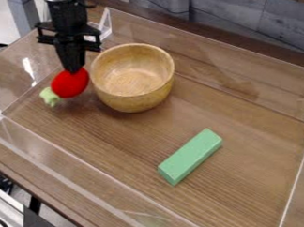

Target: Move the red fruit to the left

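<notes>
The red fruit is a small round bright red toy with a pale green leafy stub at its lower left. It sits low over the wooden table, just left of the wooden bowl. My black gripper comes straight down onto the top of the fruit and is shut on it. The fingertips are hidden against the fruit.
A flat green rectangular block lies at the front right of the table. Clear plastic walls ring the work area. A grey wall stands behind at the back right.
</notes>
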You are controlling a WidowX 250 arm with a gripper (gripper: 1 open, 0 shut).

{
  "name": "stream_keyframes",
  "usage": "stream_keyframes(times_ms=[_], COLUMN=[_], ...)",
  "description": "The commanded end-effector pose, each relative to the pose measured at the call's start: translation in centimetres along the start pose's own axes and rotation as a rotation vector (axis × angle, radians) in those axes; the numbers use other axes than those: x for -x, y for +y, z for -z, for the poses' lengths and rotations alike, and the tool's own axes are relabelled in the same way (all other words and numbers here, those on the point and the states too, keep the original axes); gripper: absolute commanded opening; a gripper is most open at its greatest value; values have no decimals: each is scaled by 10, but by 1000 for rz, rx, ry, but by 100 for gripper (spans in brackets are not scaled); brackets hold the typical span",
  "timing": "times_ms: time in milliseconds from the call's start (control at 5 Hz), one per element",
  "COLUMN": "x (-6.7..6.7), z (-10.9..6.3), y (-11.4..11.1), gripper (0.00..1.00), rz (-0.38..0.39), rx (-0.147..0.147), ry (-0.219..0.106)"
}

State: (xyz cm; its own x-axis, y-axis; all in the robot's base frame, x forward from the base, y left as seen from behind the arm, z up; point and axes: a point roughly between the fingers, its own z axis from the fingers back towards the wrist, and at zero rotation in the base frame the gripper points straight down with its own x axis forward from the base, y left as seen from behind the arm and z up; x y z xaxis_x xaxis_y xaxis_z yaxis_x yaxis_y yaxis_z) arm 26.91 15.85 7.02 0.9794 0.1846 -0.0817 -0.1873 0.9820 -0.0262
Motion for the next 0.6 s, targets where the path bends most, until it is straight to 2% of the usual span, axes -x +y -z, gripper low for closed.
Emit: stream_keyframes(times_ms=[0, 400], x=[-14, -27], z=[-9, -3], y=[13, 26], gripper=[0, 0], rz=[16, 42], rx=[-9, 16], ry=[-48, -42])
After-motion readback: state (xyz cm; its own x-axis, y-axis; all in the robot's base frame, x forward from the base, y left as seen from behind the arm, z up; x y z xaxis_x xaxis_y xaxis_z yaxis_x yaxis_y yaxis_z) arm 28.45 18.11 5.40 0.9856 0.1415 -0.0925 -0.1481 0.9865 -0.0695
